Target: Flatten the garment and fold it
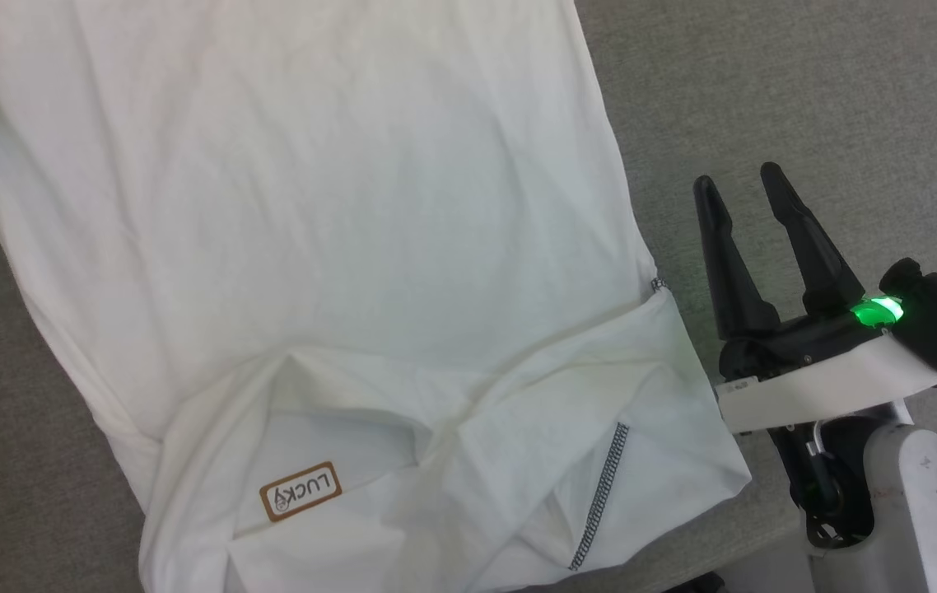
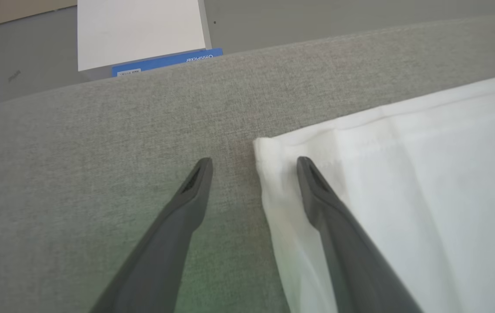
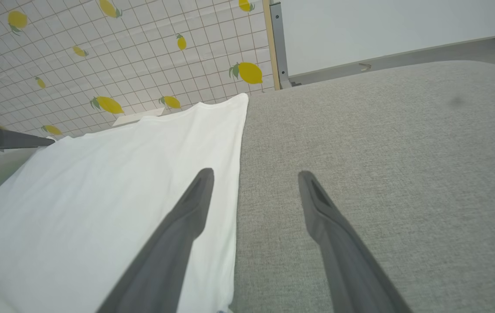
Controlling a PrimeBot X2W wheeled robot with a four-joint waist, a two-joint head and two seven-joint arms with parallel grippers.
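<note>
One garment [image 1: 312,206] beside right tool [image 1: 736,176]

A grey woven fabric surface [image 1: 765,82] is spread across the work area. Beyond its far edge, in the left wrist view, a white box [image 2: 141,32] with a blue label strip [image 2: 167,61] is seen. In the right wrist view, a gridded sheet printed with yellow lemons [image 3: 121,56] is seen beside a grey metal upright [image 3: 279,43] and a white panel [image 3: 382,26].
</note>
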